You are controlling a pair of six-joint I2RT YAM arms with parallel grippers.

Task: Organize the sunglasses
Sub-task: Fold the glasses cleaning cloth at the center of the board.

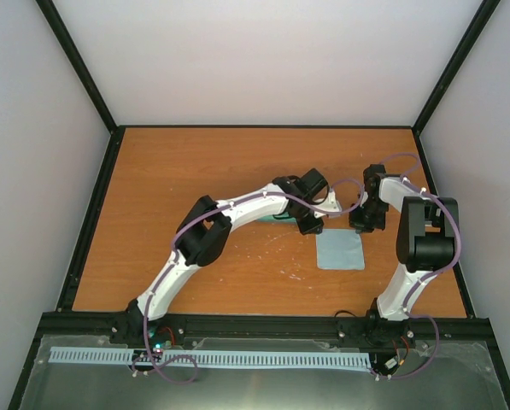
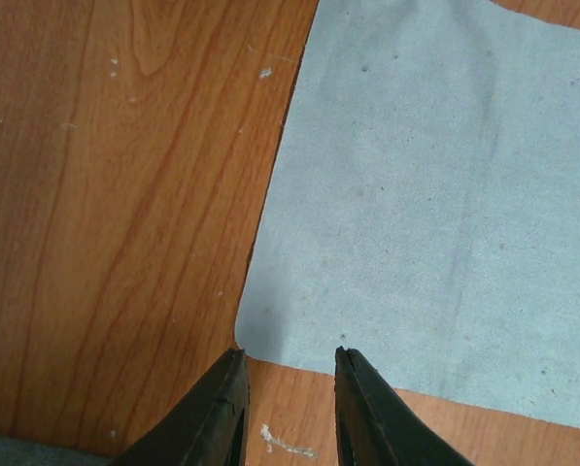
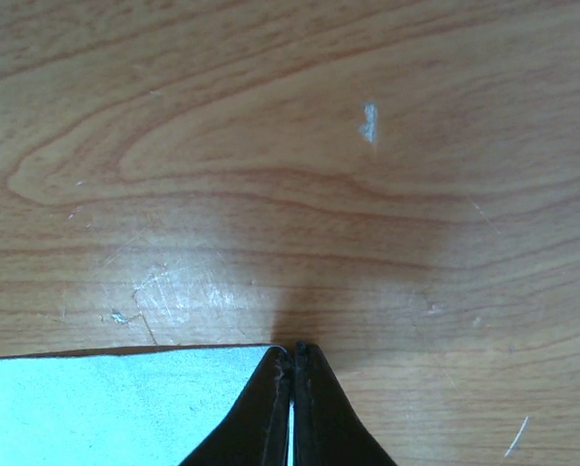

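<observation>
Right wrist view: right fingers [image 3: 255, 422] pinch the cloth [image 3: 115, 408] corner; left fingers [image 2: 212, 417] slightly apart, empty.

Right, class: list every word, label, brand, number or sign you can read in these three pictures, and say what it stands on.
None: nothing can be read in any view. The cloth is plain, the wooden table shows only grain and scuffs, and the left arm and right arm bear no readable marking.
</observation>
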